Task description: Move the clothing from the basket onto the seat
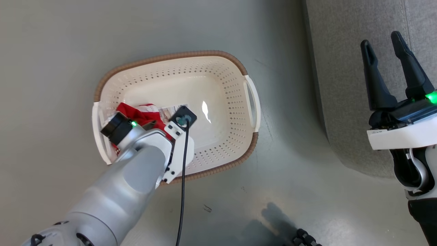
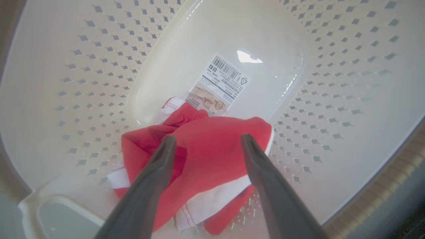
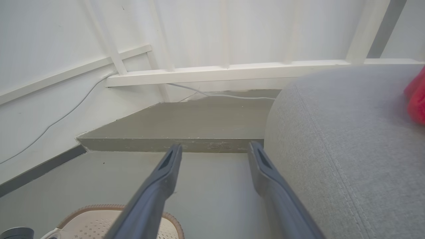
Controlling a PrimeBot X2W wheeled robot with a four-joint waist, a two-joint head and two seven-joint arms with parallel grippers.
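On my far left the left arm (image 1: 136, 171) reaches down into the basket (image 1: 177, 54), which sits on the grey floor (image 1: 51, 68), and its wrist covers the end of the basket nearer that side. A black cable (image 1: 182, 177) runs down from the wrist camera. The clothing (image 1: 136, 114) is bunched in that same end of the basket, against the wall by the white handle, with one edge lying over the paper label (image 1: 167, 111) on the bottom. Through the left wrist camera I see the left gripper (image 2: 208, 137) with its two fingers spread wide, tips over the red cloth, one on each side of a raised fold. Nothing is pinched between them, and I cannot tell whether the tips press into the fabric. White trim shows along the lower folds of the garment. The rest of the basket's bottom, toward the right, is bare and glossy. Further right, past a strip of floor, the right gripper (image 1: 380, 39) hangs in the air with its fingers parted and holding nothing, pointing up along the edge of the seat (image 1: 341, 85). Its wrist camera shows a red piece (image 3: 416, 99) lying on the seat cushion at the far right edge.
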